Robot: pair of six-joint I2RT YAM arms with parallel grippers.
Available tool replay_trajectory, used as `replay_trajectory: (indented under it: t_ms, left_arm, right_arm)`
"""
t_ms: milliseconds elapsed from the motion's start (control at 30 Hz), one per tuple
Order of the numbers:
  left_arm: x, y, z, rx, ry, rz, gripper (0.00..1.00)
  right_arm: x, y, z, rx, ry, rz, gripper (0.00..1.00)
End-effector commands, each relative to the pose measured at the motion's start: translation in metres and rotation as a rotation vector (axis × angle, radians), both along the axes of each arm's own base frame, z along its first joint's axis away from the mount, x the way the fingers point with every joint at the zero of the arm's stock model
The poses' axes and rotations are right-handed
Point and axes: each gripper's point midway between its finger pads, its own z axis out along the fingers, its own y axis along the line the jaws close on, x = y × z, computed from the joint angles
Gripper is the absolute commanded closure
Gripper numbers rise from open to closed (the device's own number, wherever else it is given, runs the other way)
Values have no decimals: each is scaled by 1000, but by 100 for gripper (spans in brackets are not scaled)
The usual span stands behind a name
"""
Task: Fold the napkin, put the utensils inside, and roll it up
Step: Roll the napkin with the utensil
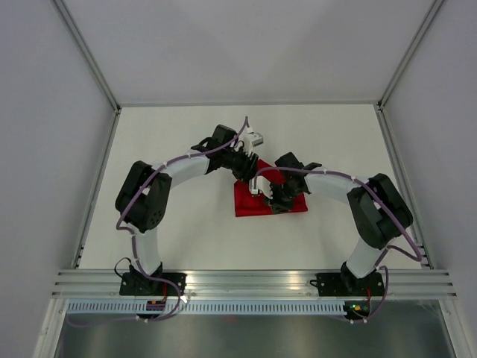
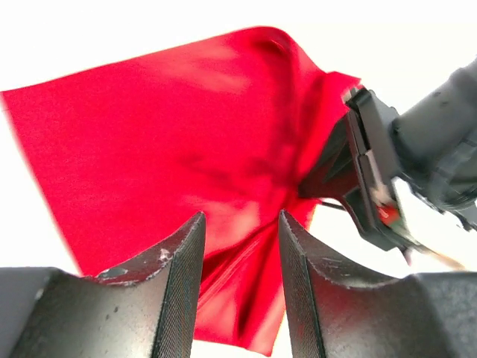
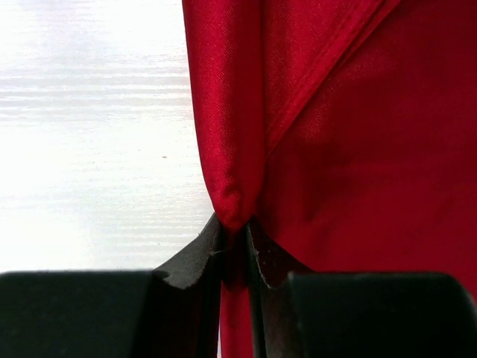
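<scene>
The deep-red napkin lies partly folded and bunched at the middle of the white table. My right gripper is shut on a pinched fold of the napkin, and the cloth rises in a ridge from between its fingertips. My left gripper hovers at the napkin's far edge. Its jaws stand open over a creased corner of the cloth, which shows loose in the gap between its fingers. The right gripper shows at the right of the left wrist view. The utensils are out of view.
The white table is boxed in by grey walls at the left, right and back. An aluminium rail runs along the near edge, where both arm bases are bolted.
</scene>
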Motion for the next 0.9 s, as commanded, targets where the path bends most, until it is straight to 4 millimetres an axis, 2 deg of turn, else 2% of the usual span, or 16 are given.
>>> replay_trajectory:
  t_ms: [0,67,133,167,200,233,267,300,333,367,433,467,533,567,600,867]
  left_arm:
    - [39,15,41,-22,-184,239,51]
    - [49,23,52,-23,-263,304,51]
    - [50,37,61,-13,-318,375,50]
    - [48,42,59,-11,-341,398,50]
    - [52,52,72,-5,-395,461,50]
    - [50,57,77,-15,-414,483,50]
    - [41,64,65,-3,-413,498,51]
    - [45,71,86,-36,-489,558,50]
    - [42,74,90,-49,-516,576,50]
    - [35,77,82,-42,-543,601,50]
    - [25,80,95,-63,-628,619,49]
    - [8,72,85,-56,-634,594,49]
    - [3,69,87,-20,-747,574,47]
    - [-14,52,82,-6,-772,515,47]
    - [-17,48,79,35,-825,480,47]
    - [-64,-20,18,229,-963,127,46]
  right_arm:
    - [-20,-13,-13,-63,220,18,84]
    - [-29,-18,-21,-87,331,30,84]
    - [-22,-15,-14,-79,386,38,84]
    - [-23,-16,-22,-91,436,35,84]
    - [-18,-13,-15,-86,457,35,84]
    - [-13,-15,-16,-78,474,29,84]
    - [-14,-16,-23,-80,521,23,84]
    - [-7,-15,-20,-79,533,19,84]
    - [-4,-16,-21,-74,546,15,84]
    - [-1,-16,-24,-75,580,9,84]
    - [2,-16,-27,-77,612,-4,84]
    - [2,-17,-34,-83,638,-8,84]
    - [4,-16,-38,-89,673,-14,84]
    - [5,-16,-39,-91,680,-13,84]
    - [7,-16,-38,-93,686,-16,84]
    - [15,-19,-47,-104,763,-30,84]
